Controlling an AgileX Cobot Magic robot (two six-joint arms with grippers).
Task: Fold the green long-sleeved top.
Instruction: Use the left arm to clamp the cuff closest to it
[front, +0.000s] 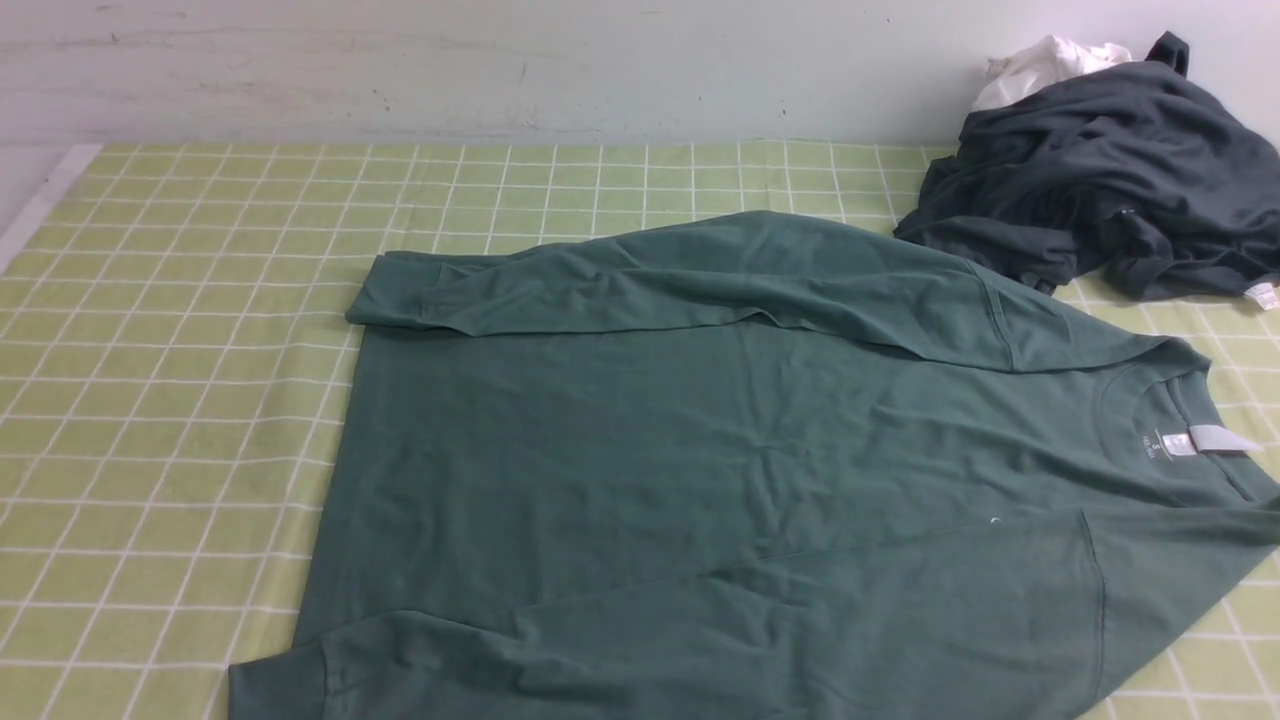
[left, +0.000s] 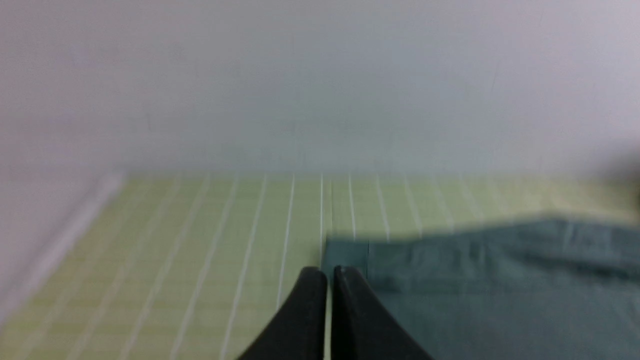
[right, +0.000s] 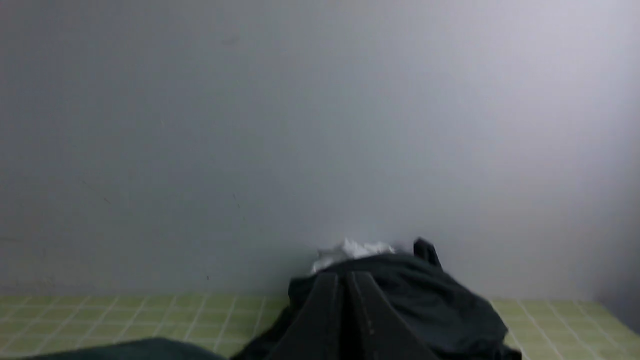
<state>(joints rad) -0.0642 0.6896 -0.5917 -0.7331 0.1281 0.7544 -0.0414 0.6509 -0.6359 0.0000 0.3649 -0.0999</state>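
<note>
The green long-sleeved top (front: 700, 450) lies flat on the checked cloth, its neck with a white label (front: 1205, 440) to the right and its hem to the left. Both sleeves are folded across the body: the far one ends in a cuff (front: 390, 295), the near one runs along the front edge. Neither arm shows in the front view. In the left wrist view my left gripper (left: 329, 272) is shut and empty, held high above the table. My right gripper (right: 342, 277) is shut with nothing in it, and a dark edge of the top (right: 145, 347) shows below it.
A heap of charcoal-grey garments (front: 1100, 190) with a white cloth (front: 1050, 60) on top sits at the back right against the wall. The yellow-green checked cloth (front: 180, 400) covers the table; its back edge (front: 40, 210) is near the wall.
</note>
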